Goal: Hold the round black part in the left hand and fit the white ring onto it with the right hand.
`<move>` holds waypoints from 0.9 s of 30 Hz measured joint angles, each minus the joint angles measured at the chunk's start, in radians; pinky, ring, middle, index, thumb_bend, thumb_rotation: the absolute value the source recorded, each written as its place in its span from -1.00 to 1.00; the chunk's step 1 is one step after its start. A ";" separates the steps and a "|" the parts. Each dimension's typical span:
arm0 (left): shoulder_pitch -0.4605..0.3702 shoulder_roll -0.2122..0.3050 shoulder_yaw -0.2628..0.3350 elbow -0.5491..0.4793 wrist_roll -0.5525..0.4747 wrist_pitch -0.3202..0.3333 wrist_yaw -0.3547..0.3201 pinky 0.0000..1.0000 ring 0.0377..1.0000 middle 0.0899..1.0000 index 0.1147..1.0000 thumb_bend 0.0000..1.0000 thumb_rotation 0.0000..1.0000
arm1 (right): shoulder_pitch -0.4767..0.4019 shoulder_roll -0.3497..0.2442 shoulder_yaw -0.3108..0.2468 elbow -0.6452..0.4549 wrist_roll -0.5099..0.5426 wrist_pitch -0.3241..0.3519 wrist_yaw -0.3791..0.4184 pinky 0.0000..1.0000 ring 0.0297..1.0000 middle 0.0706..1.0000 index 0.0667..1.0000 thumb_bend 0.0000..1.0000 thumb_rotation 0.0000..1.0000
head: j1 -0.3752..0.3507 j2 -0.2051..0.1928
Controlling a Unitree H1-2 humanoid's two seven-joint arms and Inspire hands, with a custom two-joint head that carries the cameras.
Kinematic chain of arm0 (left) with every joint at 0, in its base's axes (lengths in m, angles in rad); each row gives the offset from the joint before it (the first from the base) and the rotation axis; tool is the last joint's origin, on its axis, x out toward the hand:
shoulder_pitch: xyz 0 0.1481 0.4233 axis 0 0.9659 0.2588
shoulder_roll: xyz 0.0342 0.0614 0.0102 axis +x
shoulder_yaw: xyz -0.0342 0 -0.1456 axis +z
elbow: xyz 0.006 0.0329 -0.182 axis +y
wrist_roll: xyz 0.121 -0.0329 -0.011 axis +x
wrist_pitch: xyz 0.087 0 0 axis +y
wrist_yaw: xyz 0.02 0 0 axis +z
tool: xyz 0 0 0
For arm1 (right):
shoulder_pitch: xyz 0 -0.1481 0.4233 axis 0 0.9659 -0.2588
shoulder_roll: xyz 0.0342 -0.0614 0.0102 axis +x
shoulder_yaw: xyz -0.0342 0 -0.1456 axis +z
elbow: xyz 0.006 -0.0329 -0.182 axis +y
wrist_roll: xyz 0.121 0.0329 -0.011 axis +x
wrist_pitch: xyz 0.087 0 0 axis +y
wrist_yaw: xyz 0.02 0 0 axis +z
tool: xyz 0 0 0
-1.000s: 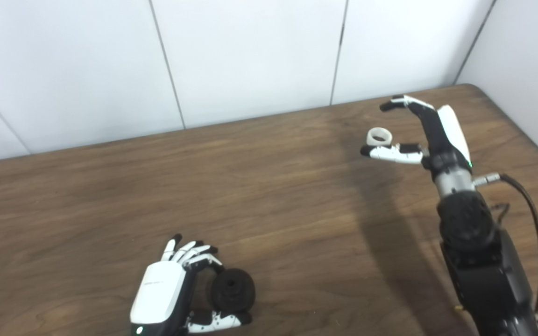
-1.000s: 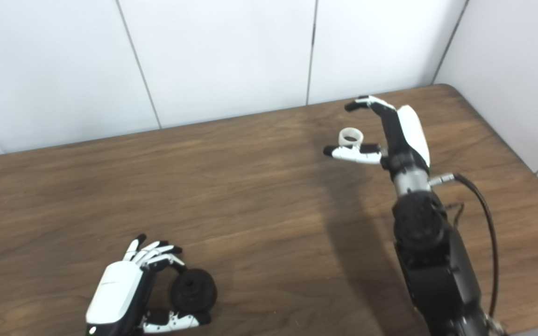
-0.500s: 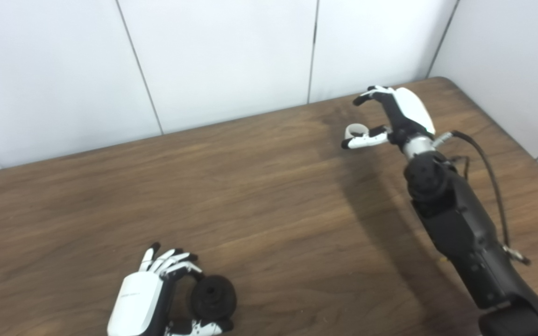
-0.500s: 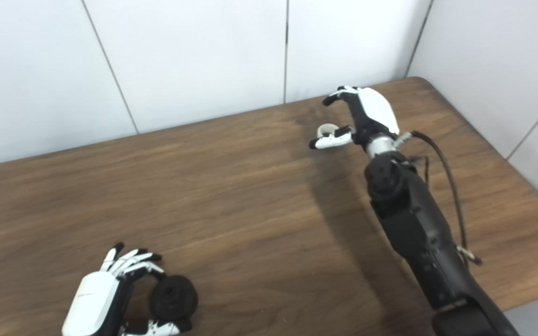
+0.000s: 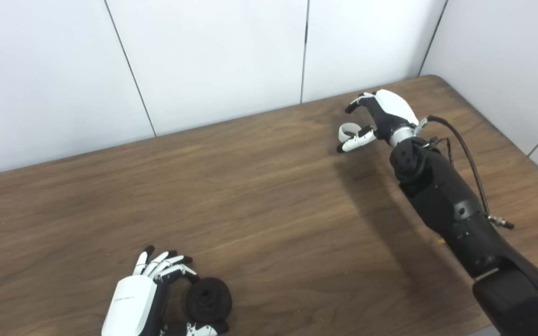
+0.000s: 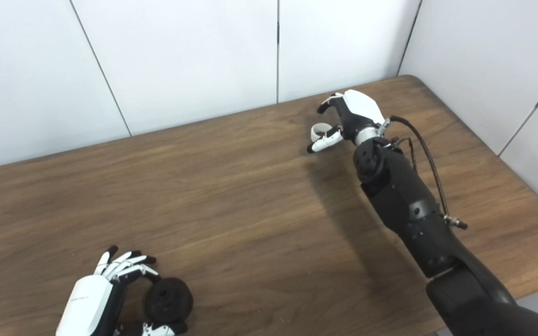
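A brown wooden table (image 5: 269,200) meets white wall panels (image 5: 203,60); the right hand (image 5: 381,119) reaches to the far right of the table, fingers curled above and thumb below the white ring (image 5: 346,130), apart, not clamped on it; the left hand (image 5: 157,294) sits at the near edge, fingers and thumb cupped around the round black part (image 5: 208,299), which lies flat.

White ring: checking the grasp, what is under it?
Bare brown table lies under the white ring. The right hand's thumb hides its near edge, so contact is unclear.
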 measured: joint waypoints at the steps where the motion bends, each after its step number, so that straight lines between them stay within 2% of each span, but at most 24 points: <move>1: 0.000 0.000 0.001 0.000 0.000 -0.001 0.000 1.00 0.72 0.49 -0.16 0.04 -0.88 | -0.004 0.000 0.002 0.007 0.000 0.001 0.000 1.00 0.94 0.83 0.39 0.71 -0.57 | 0.000 0.000; 7: 0.001 0.000 0.002 0.000 0.000 -0.006 0.000 1.00 0.72 0.49 -0.16 0.04 -0.88 | -0.029 -0.006 0.022 0.066 -0.003 0.007 0.003 1.00 0.94 0.82 0.36 0.71 -0.57 | 0.002 -0.002; 27: 0.007 -0.002 0.005 -0.003 0.001 -0.004 -0.002 1.00 0.71 0.48 -0.16 0.04 -0.88 | -0.051 -0.011 0.033 0.102 0.001 0.013 0.007 1.00 0.93 0.76 0.24 0.64 -0.56 | 0.003 0.003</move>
